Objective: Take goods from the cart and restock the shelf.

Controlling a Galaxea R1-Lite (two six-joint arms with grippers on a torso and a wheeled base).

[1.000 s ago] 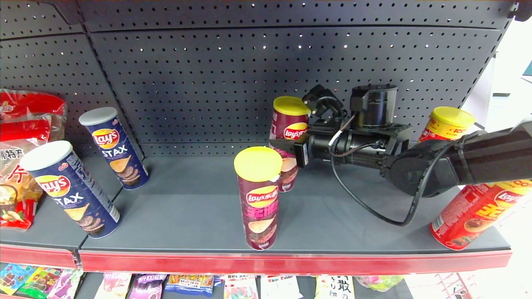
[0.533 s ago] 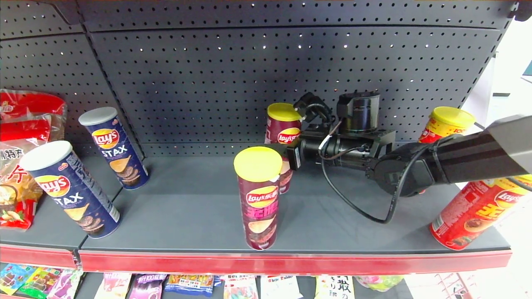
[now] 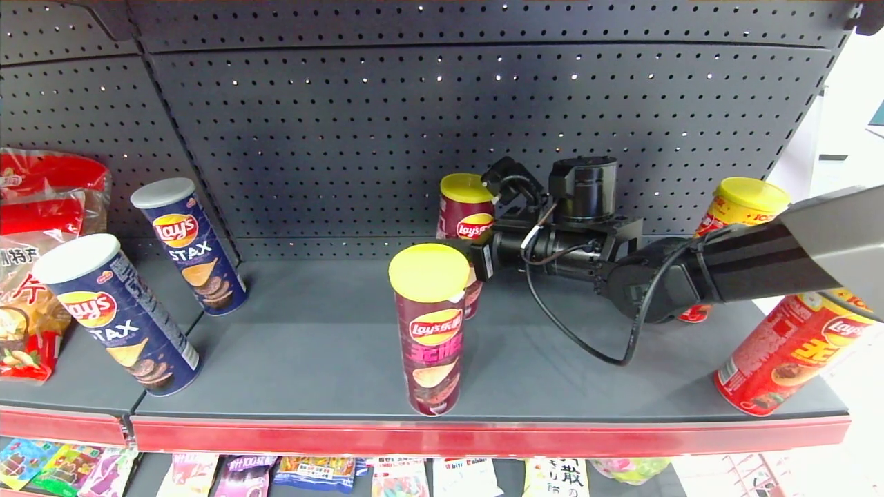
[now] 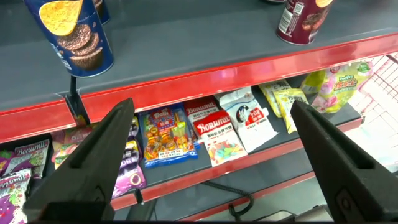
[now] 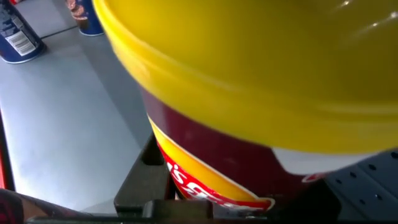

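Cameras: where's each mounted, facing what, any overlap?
Head view: on the head, facing forward and down at the shelf; right arm at the right, right gripper holding rear can.
Left wrist view: on the left wrist, facing snack bags below the shelf, past the open left gripper.
Right wrist view: on the right wrist, close on the rear can, a finger beside it.
Shared: head and left wrist views both show the front can.

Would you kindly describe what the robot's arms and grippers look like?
The right arm has a grey angular link, then black rounded joints, a black looping cable and a cylindrical black module on the wrist behind the right gripper. The left gripper has two flat black tapering fingers.
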